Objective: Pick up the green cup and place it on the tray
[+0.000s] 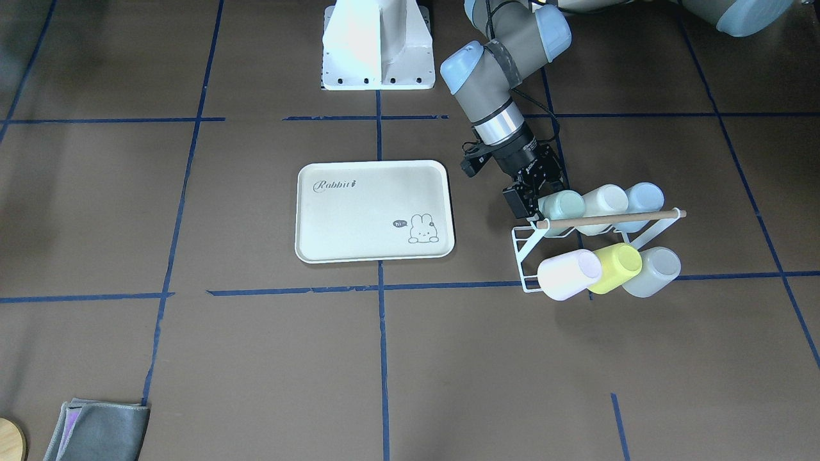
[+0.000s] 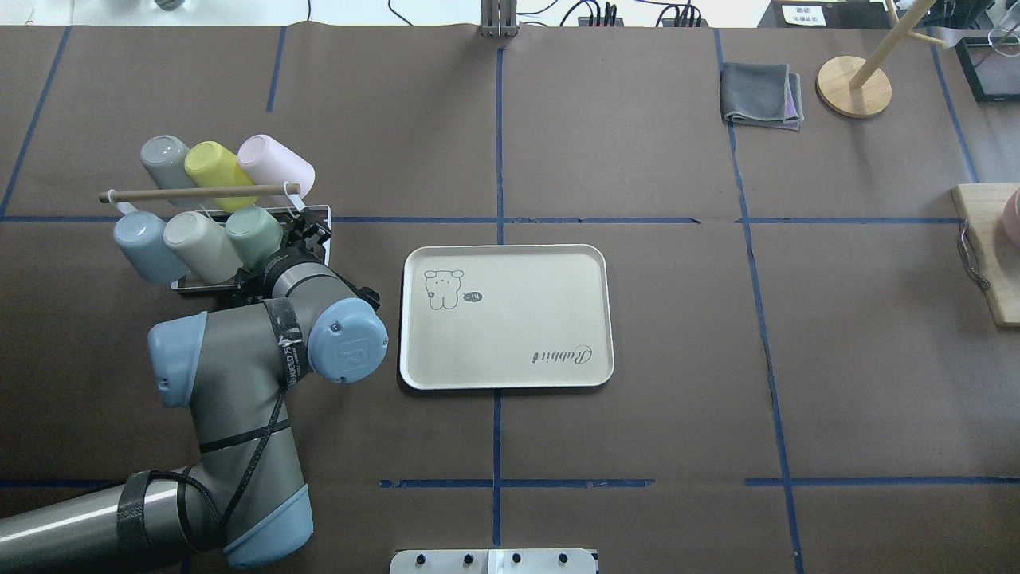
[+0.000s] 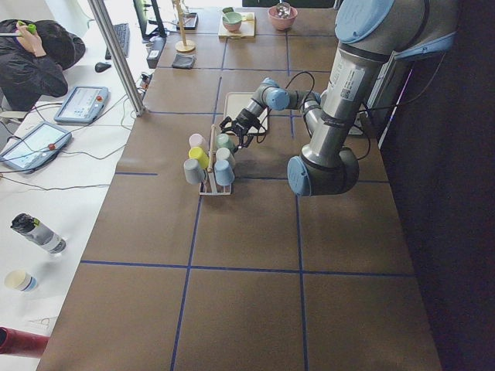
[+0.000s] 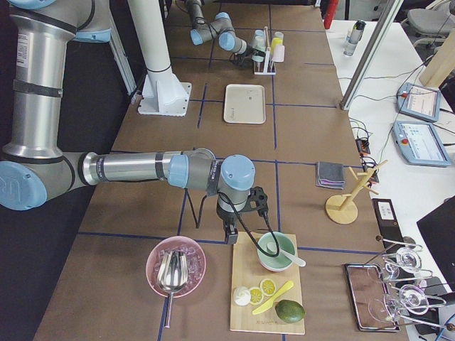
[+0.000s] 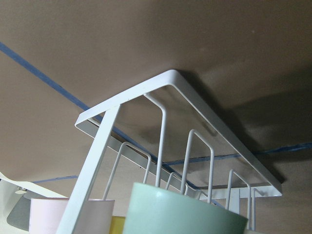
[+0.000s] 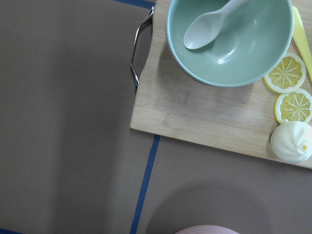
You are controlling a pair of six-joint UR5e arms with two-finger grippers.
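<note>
The green cup (image 1: 562,205) sits tilted on the near end of a white wire rack (image 1: 522,256), still in line with the other cups. It also shows in the overhead view (image 2: 253,235) and at the bottom of the left wrist view (image 5: 185,212). My left gripper (image 1: 535,191) is at this cup and looks open, with a finger on either side of it. The cream tray (image 1: 365,218) lies flat and bare beside the rack, also in the overhead view (image 2: 510,335). My right gripper (image 4: 231,231) hangs over the table's far end; it is open.
The rack also holds white (image 1: 602,202), pale blue (image 1: 644,197), pink (image 1: 567,274), yellow-green (image 1: 616,267) and grey (image 1: 653,272) cups under a wooden dowel (image 1: 608,219). A grey cloth (image 2: 761,96) and wooden stand (image 2: 854,86) lie far off. A board with a green bowl (image 6: 229,44) is below the right wrist.
</note>
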